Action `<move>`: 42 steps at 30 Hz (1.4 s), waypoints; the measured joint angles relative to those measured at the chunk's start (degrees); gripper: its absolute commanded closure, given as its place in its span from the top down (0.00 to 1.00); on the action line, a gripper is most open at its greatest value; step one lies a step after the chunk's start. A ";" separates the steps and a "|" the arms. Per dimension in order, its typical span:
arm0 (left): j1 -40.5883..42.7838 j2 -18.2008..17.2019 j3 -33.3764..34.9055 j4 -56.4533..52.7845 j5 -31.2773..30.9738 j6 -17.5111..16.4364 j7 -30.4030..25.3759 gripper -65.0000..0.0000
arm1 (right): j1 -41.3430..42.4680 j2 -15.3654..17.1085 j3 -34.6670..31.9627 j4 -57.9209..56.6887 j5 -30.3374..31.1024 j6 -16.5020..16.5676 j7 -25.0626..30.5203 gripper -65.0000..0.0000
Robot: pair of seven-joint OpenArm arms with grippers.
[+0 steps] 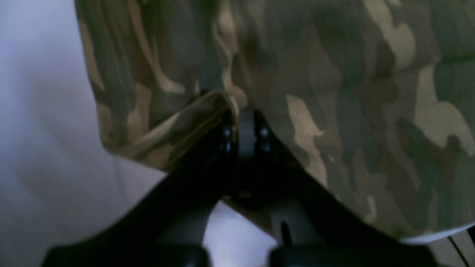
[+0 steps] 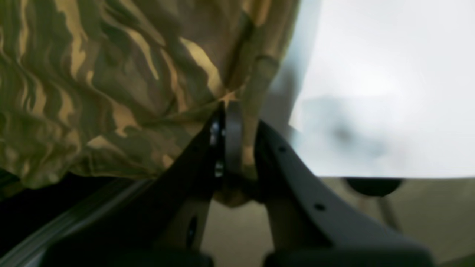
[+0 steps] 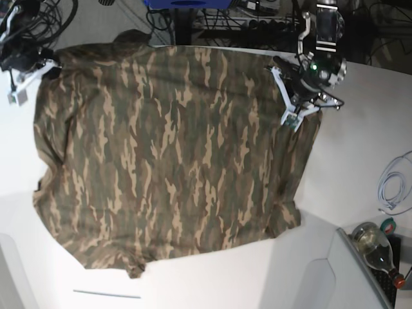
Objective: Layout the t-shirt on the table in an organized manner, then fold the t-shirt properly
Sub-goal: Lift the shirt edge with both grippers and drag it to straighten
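Observation:
The camouflage t-shirt (image 3: 174, 161) lies spread over the white table (image 3: 360, 167), with wrinkles and a curled lower corner. In the base view my left gripper (image 3: 291, 121) sits at the shirt's right edge. Its wrist view shows the fingers (image 1: 245, 122) shut on a folded hem of the t-shirt (image 1: 334, 92). My right gripper (image 3: 32, 74) is at the shirt's far left corner. Seen from its wrist, that gripper (image 2: 237, 148) is shut on a pinched edge of the t-shirt (image 2: 92, 92), with the table (image 2: 371, 92) beside it.
A glass bottle (image 3: 376, 248) and a grey box corner (image 3: 360, 277) sit at the front right. A white cable (image 3: 393, 187) lies near the right edge. Cables and a blue stand (image 3: 187, 3) crowd the far side.

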 measured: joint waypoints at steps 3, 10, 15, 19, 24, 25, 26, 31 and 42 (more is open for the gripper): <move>-8.83 -0.50 4.39 -5.62 1.07 0.68 0.50 0.00 | 8.07 3.65 -5.35 -1.73 -2.58 -0.02 1.53 0.01; -36.76 -0.98 20.57 -27.50 -0.35 -0.22 0.48 0.00 | 32.20 13.81 -17.16 -19.39 -12.24 0.55 11.23 0.01; -61.31 2.93 21.81 -39.95 -0.79 -0.09 -0.44 0.00 | 50.60 19.15 -21.53 -24.94 -15.93 0.94 19.19 0.00; -76.46 5.73 14.38 -37.66 -0.20 0.63 -0.09 0.00 | 59.41 22.75 -21.62 -17.44 -17.29 0.63 18.73 0.00; -82.23 7.56 7.08 -22.21 -0.04 0.72 0.83 0.00 | 60.70 26.10 -21.16 1.46 -16.90 0.22 19.02 0.01; -81.83 7.52 7.13 -18.29 0.00 0.59 4.22 0.00 | 59.56 26.21 -21.07 5.60 -17.11 0.09 17.29 0.01; -80.87 7.52 7.17 -14.78 -0.15 0.50 7.02 0.00 | 57.92 26.32 -21.14 9.22 -16.72 0.02 15.21 0.00; -64.30 7.10 7.19 6.84 0.37 -0.61 13.57 0.00 | 39.93 23.98 -17.64 22.73 -16.59 0.52 9.51 0.00; -21.51 -0.24 6.45 8.68 0.76 -1.99 3.56 0.00 | 12.24 8.28 -9.79 8.24 -17.16 0.22 20.63 0.00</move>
